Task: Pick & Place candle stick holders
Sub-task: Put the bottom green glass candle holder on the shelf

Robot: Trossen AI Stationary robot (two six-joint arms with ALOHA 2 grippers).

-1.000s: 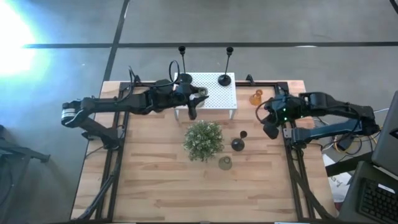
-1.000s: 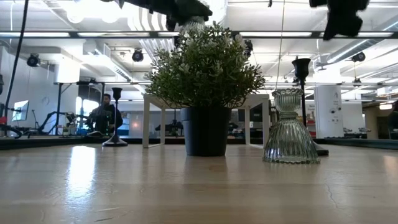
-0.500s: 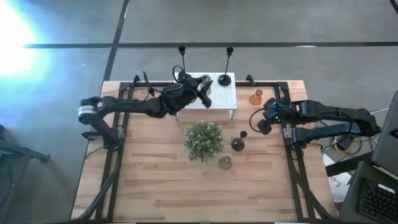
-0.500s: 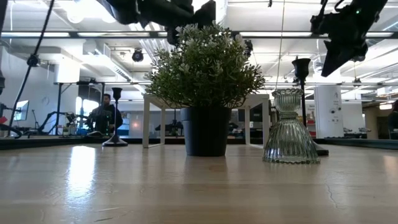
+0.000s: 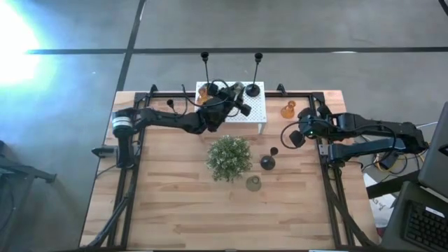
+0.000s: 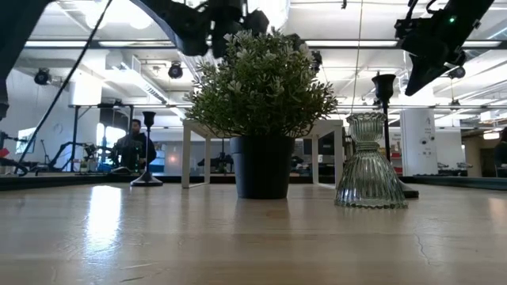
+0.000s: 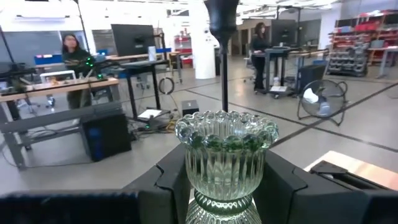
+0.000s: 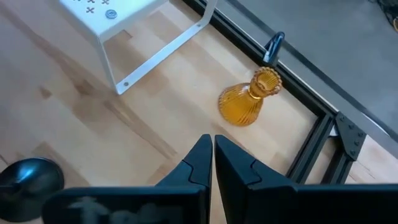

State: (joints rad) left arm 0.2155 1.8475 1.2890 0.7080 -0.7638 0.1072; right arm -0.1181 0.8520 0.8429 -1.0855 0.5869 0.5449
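Left gripper (image 5: 236,91) above the white perforated stand (image 5: 252,112) at the table's far edge, fingers (image 7: 292,186) clamped on a clear ribbed glass holder (image 7: 227,155), held upright; lower straight down until the base sits flat, clear of the tall black stem (image 5: 257,73) on the stand's right corner, then part the fingers slowly. Right gripper (image 8: 212,163) waiting near the right edge, fingers together, just short of the amber holder (image 8: 249,99).
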